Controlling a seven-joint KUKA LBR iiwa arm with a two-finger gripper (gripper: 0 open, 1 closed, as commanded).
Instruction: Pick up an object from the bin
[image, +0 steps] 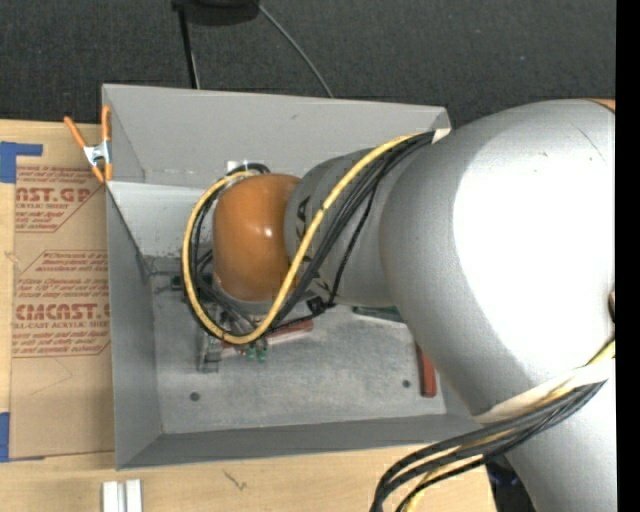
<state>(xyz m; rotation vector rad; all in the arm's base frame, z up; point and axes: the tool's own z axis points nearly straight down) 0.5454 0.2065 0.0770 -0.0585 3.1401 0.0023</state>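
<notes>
Gripper sat low nr bin floor, beside small green item; grip state couldn't be told. Risk: off-centre closure could push item away w/o capture.

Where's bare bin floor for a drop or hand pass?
Bare: the floor strip along the near wall, between the gripper and the red-brown stick; also a narrow patch by the left wall. Crowded: under the wrist, where a small green thing and a reddish strip lie beside the gripper.
</notes>
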